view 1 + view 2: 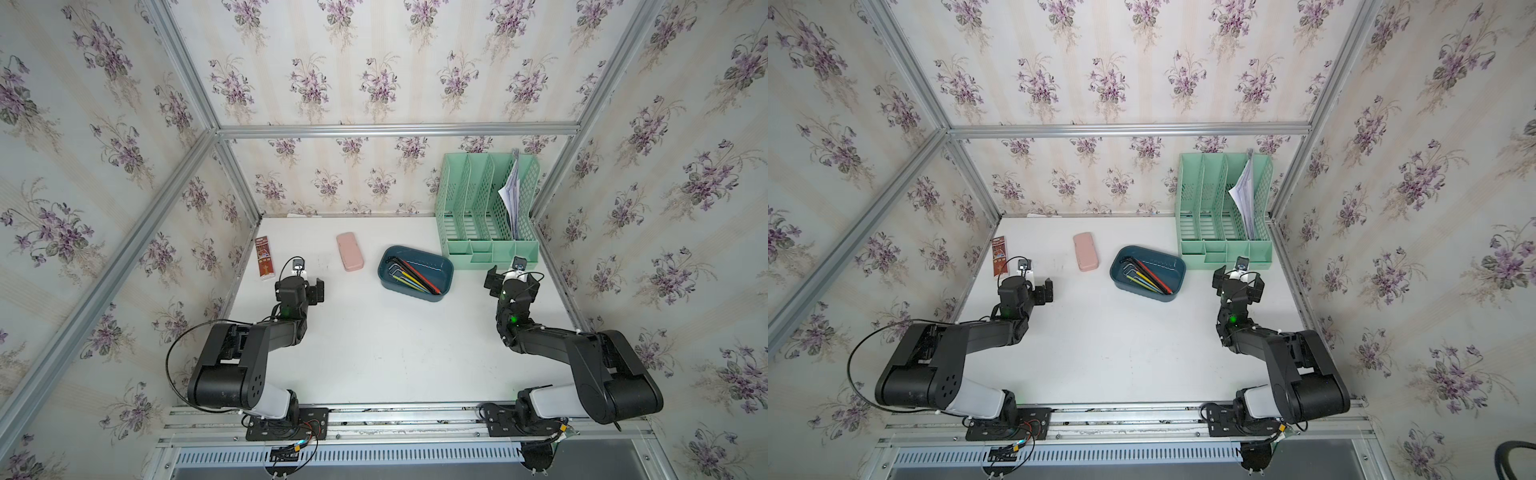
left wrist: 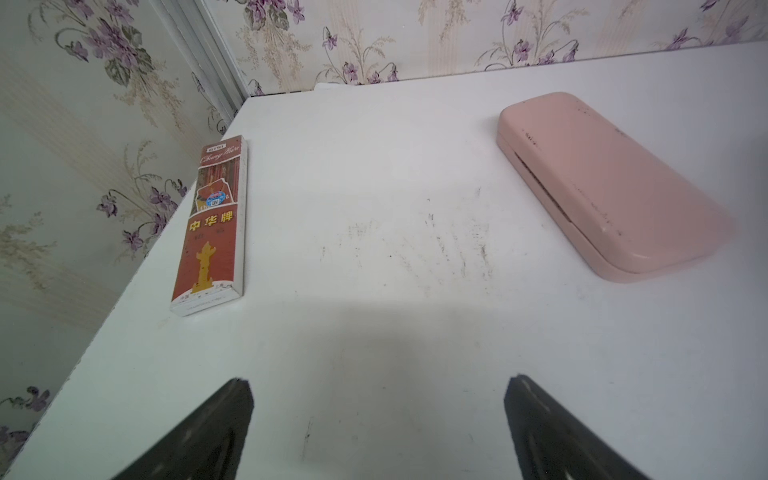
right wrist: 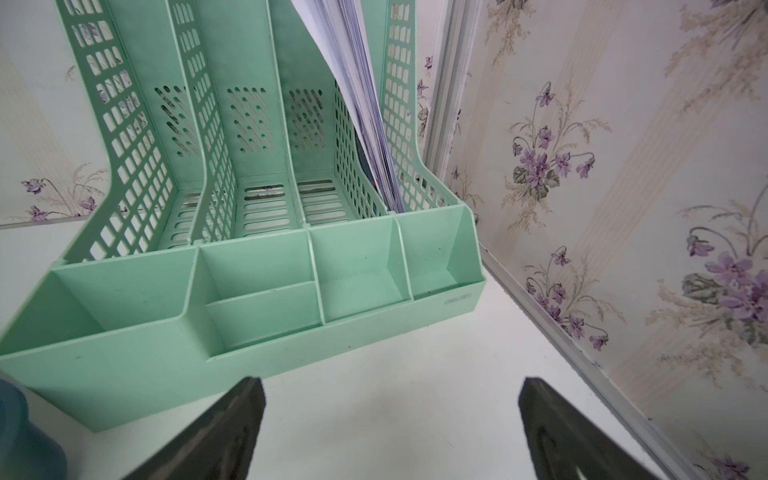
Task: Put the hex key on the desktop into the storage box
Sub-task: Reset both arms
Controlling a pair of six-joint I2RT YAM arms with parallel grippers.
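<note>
Several hex keys (image 1: 412,275), black, yellow and red, lie together inside the blue storage box (image 1: 407,294). The box stands on the white table (image 1: 374,353) toward its far edge, right of centre, just beside the green file organiser (image 1: 482,251) in the far right corner. Papers (image 1: 512,195) lean in the organiser's rightmost slot. The left jaws stand spread, gripping nothing, near the left edge between a red pencil box (image 2: 212,224) and a pink case (image 2: 602,187). The right jaws stand spread, gripping nothing, facing the organiser's front trays near the right edge.
</note>
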